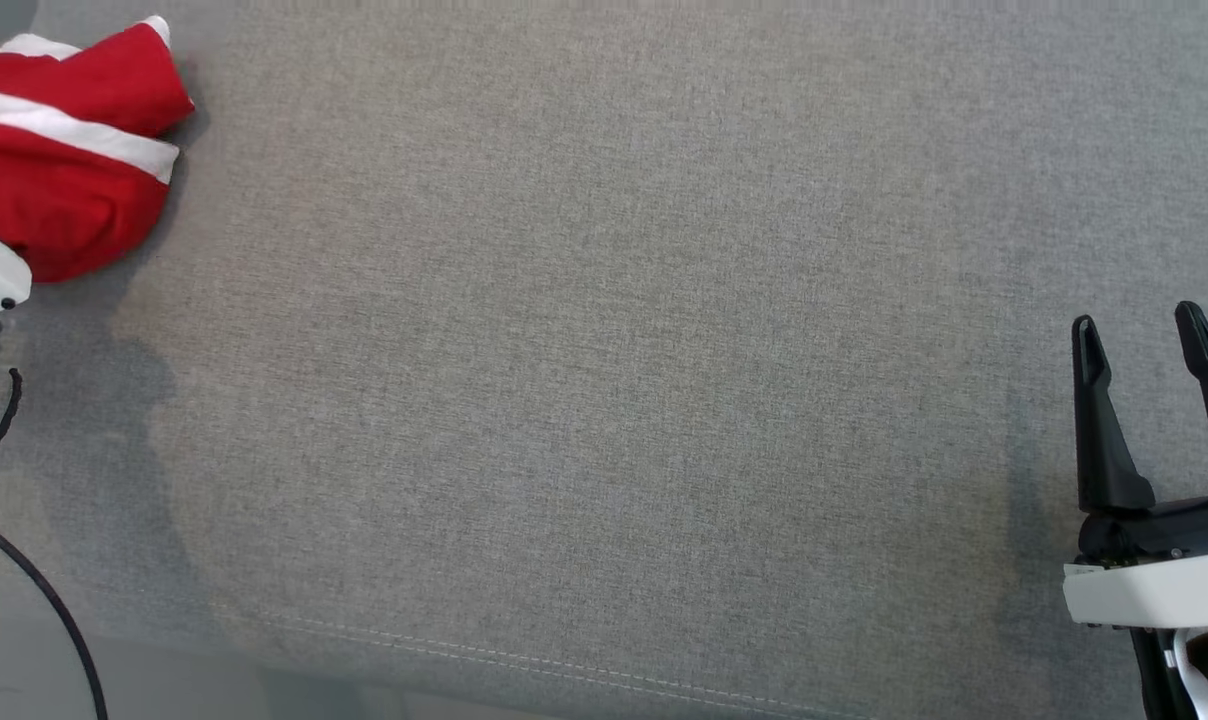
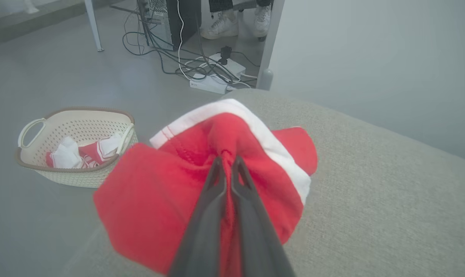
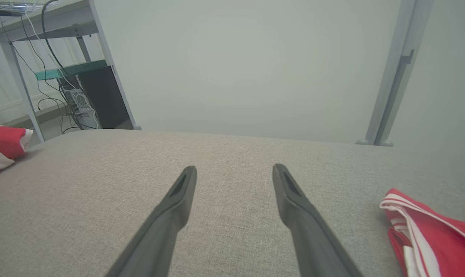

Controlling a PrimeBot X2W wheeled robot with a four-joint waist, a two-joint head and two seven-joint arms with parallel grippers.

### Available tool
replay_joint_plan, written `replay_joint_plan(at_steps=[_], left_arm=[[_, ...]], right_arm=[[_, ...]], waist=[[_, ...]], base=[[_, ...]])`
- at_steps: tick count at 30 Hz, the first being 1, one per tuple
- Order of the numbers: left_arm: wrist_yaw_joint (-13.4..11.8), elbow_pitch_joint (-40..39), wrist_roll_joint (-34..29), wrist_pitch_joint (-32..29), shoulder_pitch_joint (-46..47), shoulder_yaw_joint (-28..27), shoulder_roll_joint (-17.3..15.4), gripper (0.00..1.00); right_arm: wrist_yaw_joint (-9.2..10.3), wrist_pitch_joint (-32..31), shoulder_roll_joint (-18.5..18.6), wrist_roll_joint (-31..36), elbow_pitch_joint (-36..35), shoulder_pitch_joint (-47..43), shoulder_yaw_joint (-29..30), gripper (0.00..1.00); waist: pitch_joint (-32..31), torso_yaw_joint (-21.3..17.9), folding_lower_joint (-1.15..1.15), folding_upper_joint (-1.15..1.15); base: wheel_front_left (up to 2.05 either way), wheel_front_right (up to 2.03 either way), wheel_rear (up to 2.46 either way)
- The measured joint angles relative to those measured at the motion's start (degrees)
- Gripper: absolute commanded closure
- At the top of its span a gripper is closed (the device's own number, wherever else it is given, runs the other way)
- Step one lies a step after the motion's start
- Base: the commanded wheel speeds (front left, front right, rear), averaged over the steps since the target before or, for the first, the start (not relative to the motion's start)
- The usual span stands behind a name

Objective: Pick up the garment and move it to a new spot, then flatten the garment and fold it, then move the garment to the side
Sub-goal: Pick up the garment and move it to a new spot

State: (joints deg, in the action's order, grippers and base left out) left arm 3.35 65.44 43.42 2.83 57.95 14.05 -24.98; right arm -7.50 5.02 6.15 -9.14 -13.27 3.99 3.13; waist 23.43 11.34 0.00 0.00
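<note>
Lift is being judged best made slow and high, clear of the grey padded surface (image 1: 604,350), toward its middle. Garment (image 2: 148,192), red with white bands, is being pinched crumpled at that surface's far-left corner by the left gripper (image 2: 226,159); right gripper (image 1: 1136,318) is being seen spread wide, empty, over its near-right edge.

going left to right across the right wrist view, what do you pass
red garment at the left edge → computer tower → right gripper, open → striped red cloth at the right edge
</note>
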Motion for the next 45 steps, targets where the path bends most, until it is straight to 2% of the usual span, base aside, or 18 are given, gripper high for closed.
replay_joint_plan(at_steps=[6,11,18,19,25,28,33,41,45], left_arm=[[-0.9,-6.1,-1.6,6.9,-0.3,0.7,0.2,1.00],[-2.7,-16.2,-2.1,9.8,-4.3,0.7,0.2,1.00],[-9.6,-39.3,-4.5,9.6,-15.3,2.8,1.0,1.00],[-9.6,-39.3,-4.5,9.6,-15.3,2.8,1.0,1.00],[-15.8,-57.5,-6.8,3.9,-23.0,6.8,0.8,1.00],[-17.3,-63.3,-8.3,1.1,-25.5,9.4,0.8,1.00],[-17.8,-66.9,-9.1,-2.4,-27.2,14.2,2.2,1.00],[-17.4,-65.8,-9.7,-4.9,-27.3,19.7,4.3,1.00],[-16.4,-65.1,-10.2,-6.0,-27.8,23.1,5.7,1.00]], right_arm=[[0.00,0.1,-0.9,-0.6,0.8,-1.1,0.0,0.00],[0.01,0.7,-1.9,-1.1,1.0,-1.1,-0.1,0.00],[0.00,2.3,-2.7,-1.7,1.9,-1.3,-0.2,0.00],[0.00,2.3,-2.7,-1.7,1.9,-1.3,-0.2,0.00],[0.00,4.2,-3.2,-2.8,3.3,-1.2,-0.2,0.00],[0.00,5.2,-3.5,-3.1,4.3,-1.0,-0.3,0.00],[0.00,6.5,-3.7,-4.8,5.7,-1.0,-0.5,0.00],[0.00,8.2,-3.9,-7.4,8.9,-1.0,-2.0,0.00],[0.00,8.7,-3.9,-8.3,10.2,-1.1,-2.1,0.00]], waist=[[-3.1,0.4,0.00,0.00],[-4.3,-0.8,0.00,0.00],[-4.8,-4.3,0.00,0.00],[-4.8,-4.3,0.00,0.00],[-4.6,-8.6,0.00,0.00],[-4.5,-11.2,0.00,0.00],[-4.1,-16.1,0.00,0.00],[-3.4,-24.3,0.00,0.00],[-3.3,-28.0,0.00,0.00]], base=[[0.00,0.00,0.00],[0.00,0.00,0.00],[0.00,0.00,0.00],[0.00,0.00,0.00],[0.00,0.00,0.00],[0.00,0.00,0.00],[0.00,0.00,0.00],[0.00,0.00,0.00],[0.00,0.00,0.00]])
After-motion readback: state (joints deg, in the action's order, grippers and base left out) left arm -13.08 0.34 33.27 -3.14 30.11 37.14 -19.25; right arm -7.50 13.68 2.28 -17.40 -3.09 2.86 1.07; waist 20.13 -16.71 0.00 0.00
